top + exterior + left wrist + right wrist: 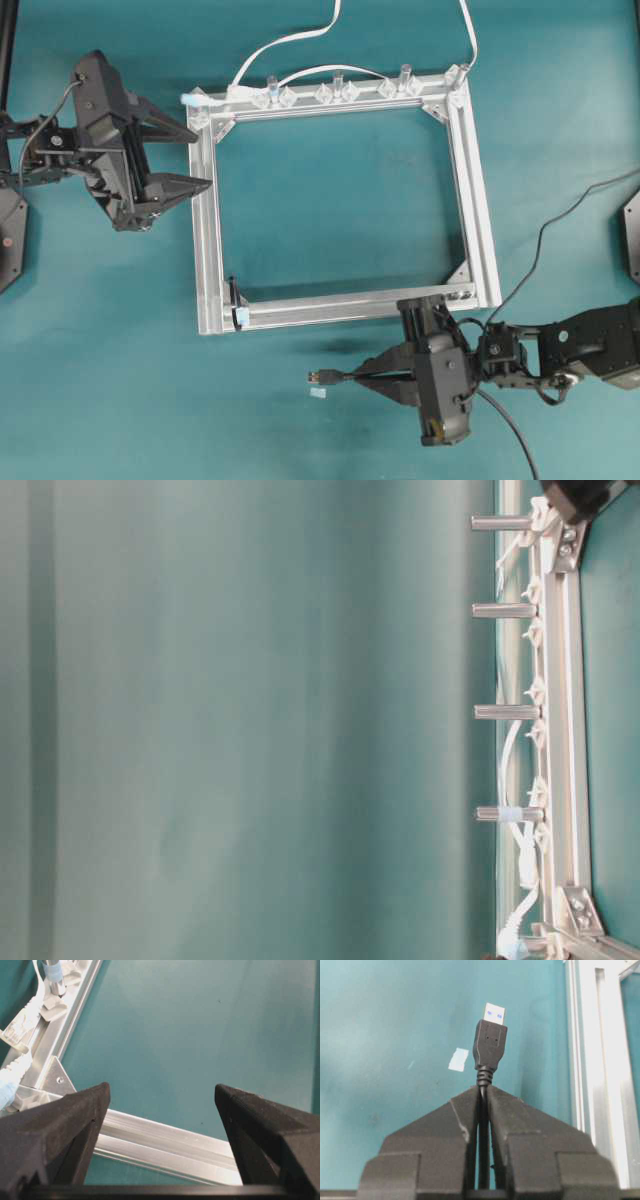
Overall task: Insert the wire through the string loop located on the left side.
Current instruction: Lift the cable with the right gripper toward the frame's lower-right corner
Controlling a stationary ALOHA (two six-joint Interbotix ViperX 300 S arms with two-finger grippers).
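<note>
Clenched just behind the plug, the right gripper held the long thin black wire with its silver tip pointing clear ahead, seemingly for threading. Its target, the tiny dark string loop with a pale-blue tab, stood at the aluminium frame's lower-left corner. Farther off, the left gripper hung spread wide beside the frame, empty.

Teal table, aluminium frame on it, pale tape scrap
</note>
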